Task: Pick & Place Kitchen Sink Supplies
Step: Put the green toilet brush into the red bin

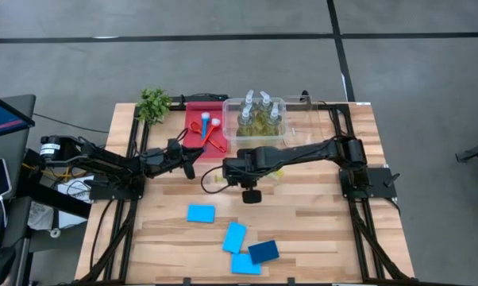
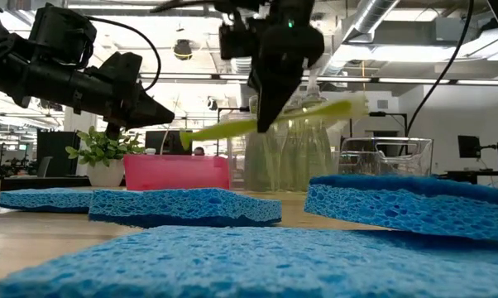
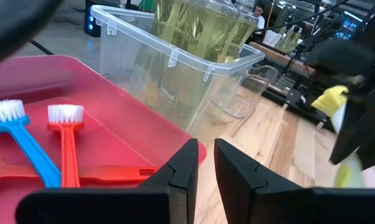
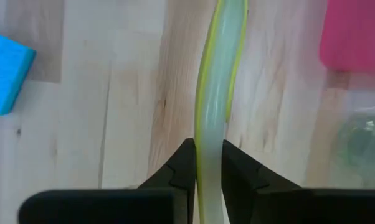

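A thin yellow brush (image 2: 274,122) is gripped by the right gripper (image 4: 207,165), whose two fingers are clenched on its handle, and it is held in the air above the wooden table (image 1: 318,214), clear of the surface. In the low view its long axis is seen to lie close to level, tilted slightly, with one end raised toward the clear bin (image 1: 233,107) and the other end dropping toward the red tray (image 1: 194,111). From above, the brush is found just in front of the bin, near the table's middle, running roughly across the table. In the right wrist view the handle is seen to extend straight forward out of the jaws. The left gripper (image 3: 200,167) is held over the near corner of the red tray, its fingers drawn near together with only a narrow gap between them and nothing held. A blue brush (image 3: 22,140) and a red brush (image 3: 67,143) are laid side by side in the tray, bristle heads at the same end. The clear bottles (image 1: 259,115) of yellow-green liquid are stood upright inside the bin. Four blue sponges (image 1: 235,237), one darker (image 1: 264,252), are laid flat near the table's front edge.
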Robot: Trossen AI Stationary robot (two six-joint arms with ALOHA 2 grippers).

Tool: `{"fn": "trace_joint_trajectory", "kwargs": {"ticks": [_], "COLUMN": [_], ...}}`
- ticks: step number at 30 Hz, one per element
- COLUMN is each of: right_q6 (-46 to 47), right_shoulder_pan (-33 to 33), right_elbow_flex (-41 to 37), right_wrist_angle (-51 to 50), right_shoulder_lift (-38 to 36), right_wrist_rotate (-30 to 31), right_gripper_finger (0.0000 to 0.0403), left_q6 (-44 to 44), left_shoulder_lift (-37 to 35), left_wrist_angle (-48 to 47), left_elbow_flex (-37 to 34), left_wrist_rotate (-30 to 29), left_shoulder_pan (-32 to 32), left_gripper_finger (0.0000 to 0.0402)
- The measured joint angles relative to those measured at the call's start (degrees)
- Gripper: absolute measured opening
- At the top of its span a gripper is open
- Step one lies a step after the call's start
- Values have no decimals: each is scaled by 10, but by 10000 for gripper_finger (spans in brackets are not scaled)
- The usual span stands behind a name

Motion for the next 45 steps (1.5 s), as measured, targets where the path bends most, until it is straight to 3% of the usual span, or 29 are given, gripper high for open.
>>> {"fn": "trace_joint_trajectory", "kwargs": {"ticks": [4,11,15,23,28,32,37,45], "right_q6": [-21,-33,-65,-97,-102,-102,-103,-102], "right_shoulder_pan": [0,1,10,-2,-7,-7,-7,-7], "right_elbow_flex": [43,129,167,202,212,212,212,213], "right_wrist_angle": [-37,-76,-96,-51,-3,49,81,82], "right_shoulder_lift": [0,0,-1,-1,-1,-1,-1,-2], "right_wrist_rotate": [0,2,56,83,85,80,80,78], "right_gripper_finger": [42,41,43,43,43,43,45,46], "left_q6": [0,-15,-17,49,99,156,209,227], "left_shoulder_lift": [0,0,0,0,0,0,0,0], "left_wrist_angle": [-3,-2,8,122,138,138,138,134], "left_elbow_flex": [0,0,0,1,16,43,75,102], "left_wrist_rotate": [1,63,96,160,193,234,241,264], "left_shoulder_pan": [0,0,0,0,0,0,0,1], "left_gripper_finger": [53,53,53,53,56,75,113,160]}}
